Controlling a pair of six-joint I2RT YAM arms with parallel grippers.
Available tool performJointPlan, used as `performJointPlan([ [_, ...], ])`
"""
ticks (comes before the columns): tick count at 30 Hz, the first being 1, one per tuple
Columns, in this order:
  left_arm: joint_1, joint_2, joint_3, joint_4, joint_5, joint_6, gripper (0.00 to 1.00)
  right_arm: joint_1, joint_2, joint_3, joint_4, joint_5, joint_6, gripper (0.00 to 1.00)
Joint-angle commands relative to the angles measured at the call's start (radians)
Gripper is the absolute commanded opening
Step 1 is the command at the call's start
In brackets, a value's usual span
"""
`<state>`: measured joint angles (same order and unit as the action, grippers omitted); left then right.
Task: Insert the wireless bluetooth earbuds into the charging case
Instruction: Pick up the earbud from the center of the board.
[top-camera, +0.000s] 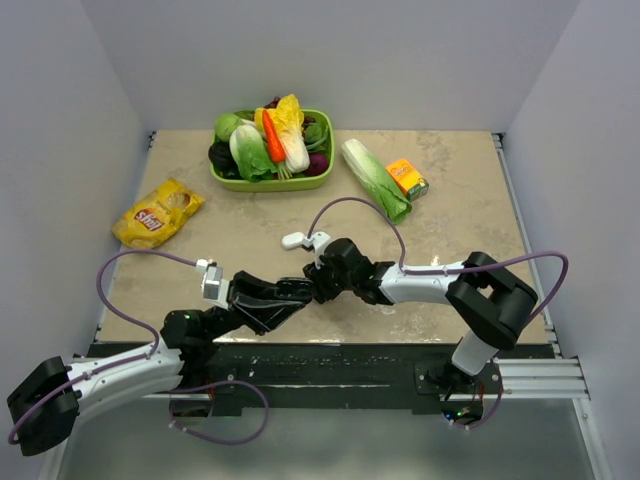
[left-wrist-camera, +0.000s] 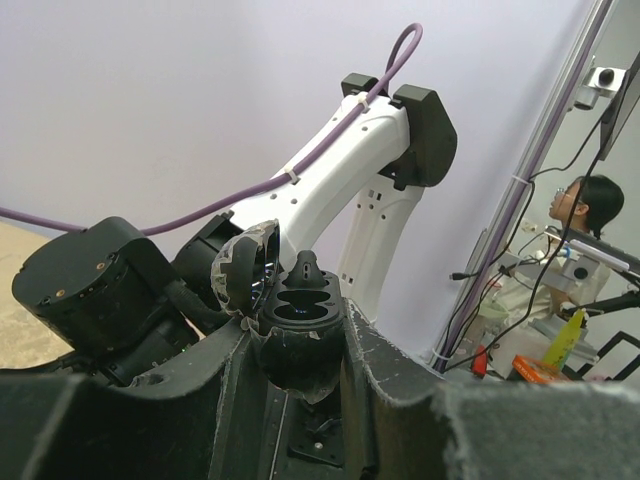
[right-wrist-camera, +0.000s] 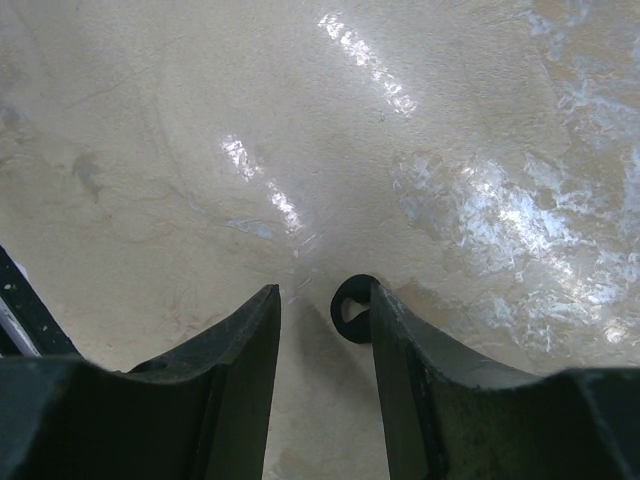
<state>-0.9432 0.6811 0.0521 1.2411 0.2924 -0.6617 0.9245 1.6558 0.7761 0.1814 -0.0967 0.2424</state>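
The left tool (left-wrist-camera: 300, 365) is clamped on the open case (left-wrist-camera: 297, 318), pockets facing up and lid (left-wrist-camera: 245, 270) tipped back. Just past it, the right tool (right-wrist-camera: 322, 300) hangs over the tabletop (right-wrist-camera: 420, 120) with its fingers part open. A black bud (right-wrist-camera: 337, 300) lies on the tabletop by one finger and does not look pinched. That is the risk: with no hold yet, the bud could roll away once touched, or arrive twisted and catch on a pocket rim. A hard push could also shift the case in its grip or knock the lid shut.
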Motion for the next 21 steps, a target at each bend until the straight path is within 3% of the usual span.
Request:
performJointPlan([
  [1, -0.003, -0.005, -0.291, 0.073, 0.007, -0.004, 0.00, 0.000, 0.015, 0.017, -0.043, 0.061, -0.008, 0.45],
  [7, -0.003, -0.005, -0.291, 0.075, 0.008, -0.004, 0.00, 0.000, 0.010, 0.014, -0.049, 0.095, -0.002, 0.41],
  [21, -0.003, 0.000, -0.293, 0.075, 0.008, -0.007, 0.00, -0.001, 0.001, 0.009, -0.049, 0.146, 0.008, 0.19],
])
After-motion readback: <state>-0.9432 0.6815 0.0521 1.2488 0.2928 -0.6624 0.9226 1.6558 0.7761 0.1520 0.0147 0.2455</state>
